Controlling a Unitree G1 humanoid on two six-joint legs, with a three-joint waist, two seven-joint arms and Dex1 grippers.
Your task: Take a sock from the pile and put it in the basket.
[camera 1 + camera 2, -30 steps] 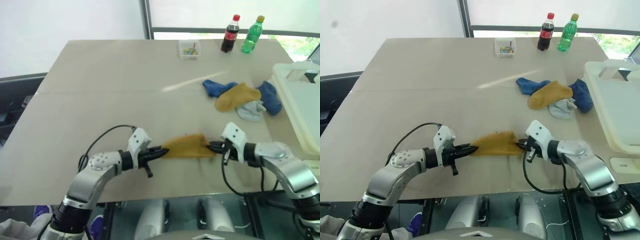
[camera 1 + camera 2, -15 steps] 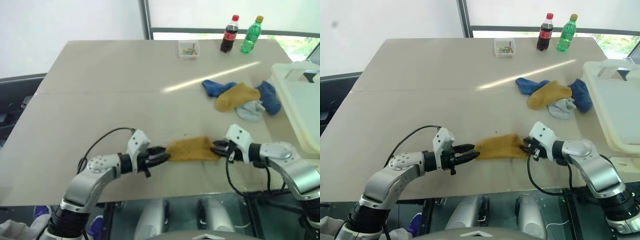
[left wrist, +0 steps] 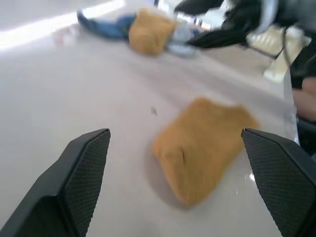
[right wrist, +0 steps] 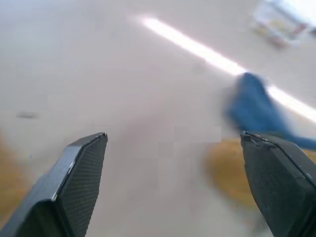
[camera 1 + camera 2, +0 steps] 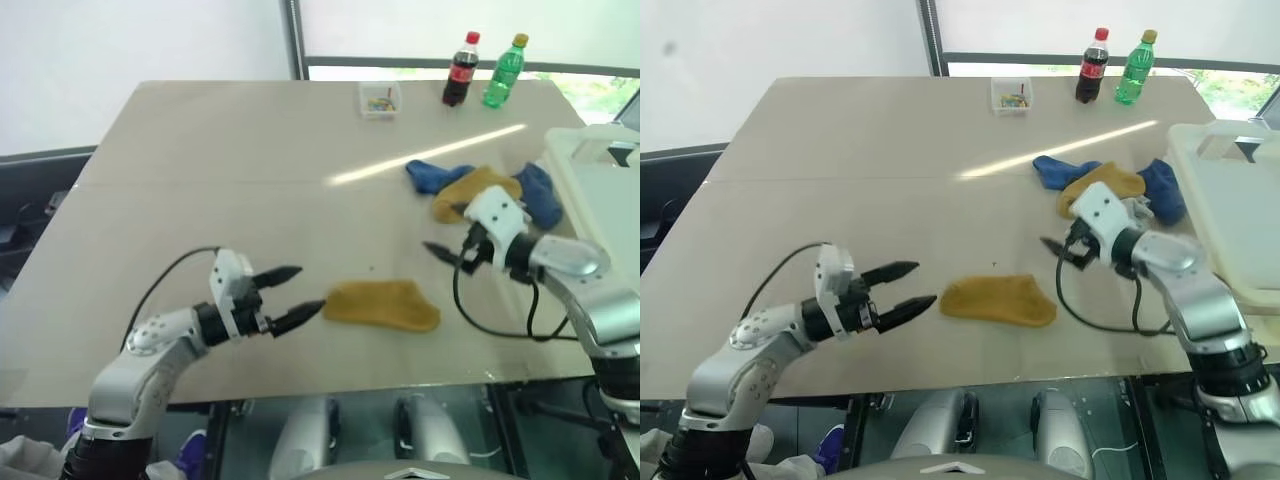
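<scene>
Right now both of your hands are empty and spread wide. Your left hand [image 5: 902,289] hovers above the tabletop [image 5: 840,170] near its front edge, its two black fingers well apart, the tips pointing at the mustard-yellow sock [image 5: 997,299] and stopping just short of its near end. That sock lies flat and free on the tabletop close to the front edge, about midway along it, with nothing gripping it; your left wrist camera shows it lying between the two spread fingers [image 3: 79,182], further along the surface.

Your right hand [image 5: 1060,248] is raised off the tabletop, beyond the sock and toward the right edge, apart from it, its fingers pointing back toward the left. Its own camera shows the textured pads [image 4: 74,182] standing wide with bare tabletop between them and blurred blue and yellow cloth ahead.

Just behind the right hand sits the pile [image 5: 1120,190]: blue socks, a second mustard-yellow one and a pale grey one, partly hidden by the wrist. You cannot tell from here whether the wrist touches the heap.

At the right edge stands the white basket [image 5: 1230,215], well apart from the loose sock. Along the far edge you have a small clear box [image 5: 1011,95] with coloured bits inside, a cola bottle [image 5: 1092,67] and a green bottle [image 5: 1135,68] side by side
</scene>
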